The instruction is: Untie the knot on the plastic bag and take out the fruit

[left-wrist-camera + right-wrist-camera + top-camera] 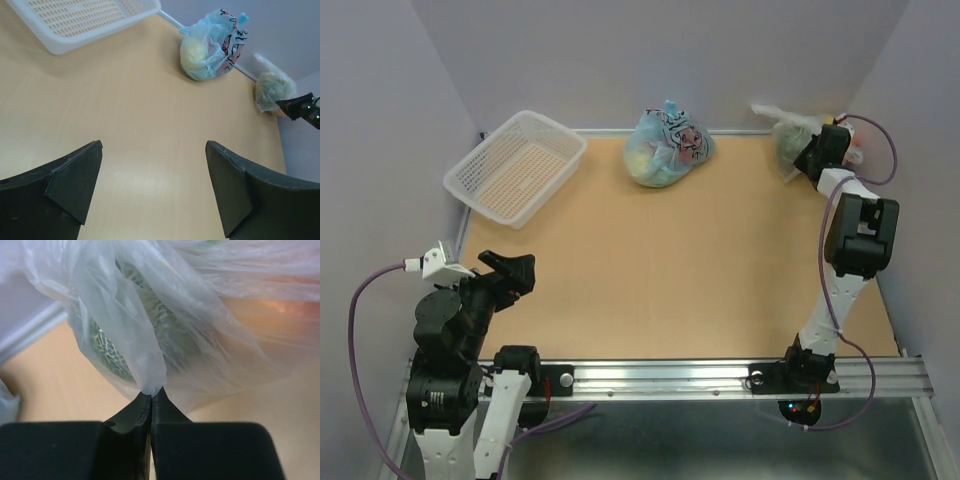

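Where the table [670, 270] meets the back wall at its far right corner, the plastic bag [786, 130] lies with the fruit inside it. The right arm reaches out to that corner, and the right gripper [151, 396] is at the near side of the bag. In the right wrist view its two fingers are pressed together on a thin fold of the film, which is drawn to a point exactly where the fingertips meet. Behind that fold a round green melon [112, 352] with a pale netted skin shows through the plastic. To its right is an orange-pink piece [270, 315], possibly a peach, though the film blurs it too much to be sure. The underside of the bag rests on the table. The knot cannot be made out in any view; in the overhead view a twisted tail of plastic points left from the top of the bag.

The left arm is folded at the near left edge of the table. The left gripper [154, 147] is spread wide, with only bare table showing between its fingers, well apart from every object.

A light-blue bag [668, 148] with black cartoon print sits at the middle of the far edge, gathered at the top, with pale yellow-green contents showing through. A white slotted basket [517, 165] sits at the far left corner, set diagonally to the table edges and well apart from both bags.
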Controlling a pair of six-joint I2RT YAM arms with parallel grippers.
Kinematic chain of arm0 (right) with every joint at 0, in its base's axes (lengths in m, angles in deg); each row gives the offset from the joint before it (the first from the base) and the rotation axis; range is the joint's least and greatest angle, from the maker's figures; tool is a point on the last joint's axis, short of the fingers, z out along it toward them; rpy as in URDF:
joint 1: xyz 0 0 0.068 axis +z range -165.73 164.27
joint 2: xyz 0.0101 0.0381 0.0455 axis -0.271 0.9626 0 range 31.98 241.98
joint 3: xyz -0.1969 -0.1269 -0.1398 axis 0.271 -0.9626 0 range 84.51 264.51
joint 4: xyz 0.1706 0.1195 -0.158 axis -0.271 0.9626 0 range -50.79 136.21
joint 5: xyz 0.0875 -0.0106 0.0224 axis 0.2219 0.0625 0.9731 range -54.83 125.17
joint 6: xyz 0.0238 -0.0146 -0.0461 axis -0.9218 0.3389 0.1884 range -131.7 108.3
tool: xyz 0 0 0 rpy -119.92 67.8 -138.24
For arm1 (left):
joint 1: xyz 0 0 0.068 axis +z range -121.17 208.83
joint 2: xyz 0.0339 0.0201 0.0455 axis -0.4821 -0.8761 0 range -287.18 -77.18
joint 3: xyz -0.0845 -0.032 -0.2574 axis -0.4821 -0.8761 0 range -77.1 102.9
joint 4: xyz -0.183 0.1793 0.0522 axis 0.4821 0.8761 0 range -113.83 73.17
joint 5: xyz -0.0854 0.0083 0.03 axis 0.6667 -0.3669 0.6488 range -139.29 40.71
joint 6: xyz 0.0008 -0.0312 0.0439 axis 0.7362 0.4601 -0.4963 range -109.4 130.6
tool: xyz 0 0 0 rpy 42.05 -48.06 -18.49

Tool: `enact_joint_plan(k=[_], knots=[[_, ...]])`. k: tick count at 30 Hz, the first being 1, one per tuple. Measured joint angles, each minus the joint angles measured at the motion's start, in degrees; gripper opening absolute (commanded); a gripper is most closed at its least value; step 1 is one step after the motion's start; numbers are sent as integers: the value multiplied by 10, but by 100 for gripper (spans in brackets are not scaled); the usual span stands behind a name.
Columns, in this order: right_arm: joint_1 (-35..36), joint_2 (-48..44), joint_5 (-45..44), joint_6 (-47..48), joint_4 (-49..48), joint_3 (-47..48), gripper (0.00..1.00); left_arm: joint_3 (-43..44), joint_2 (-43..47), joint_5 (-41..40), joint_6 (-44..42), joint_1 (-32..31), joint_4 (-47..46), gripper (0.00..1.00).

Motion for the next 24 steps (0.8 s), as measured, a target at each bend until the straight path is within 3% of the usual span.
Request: enact_joint_plan(k=[9, 17, 22, 23, 24], knots=[[50, -225, 33, 25, -8, -244, 1, -13, 1, 18, 0, 0, -9, 95], [255, -491, 23, -50, 2, -490, 1, -61, 1, 47, 7, 0, -8, 96], [381, -578, -16, -135, 28, -559, 14, -90, 1, 75, 18, 0, -9, 96], [409, -586, -28, -152, 36, -563, 19, -95, 1, 85, 20, 0, -11, 96], [447, -592, -47, -173, 42, -563, 35, -97, 0, 90, 21, 0, -12, 96]])
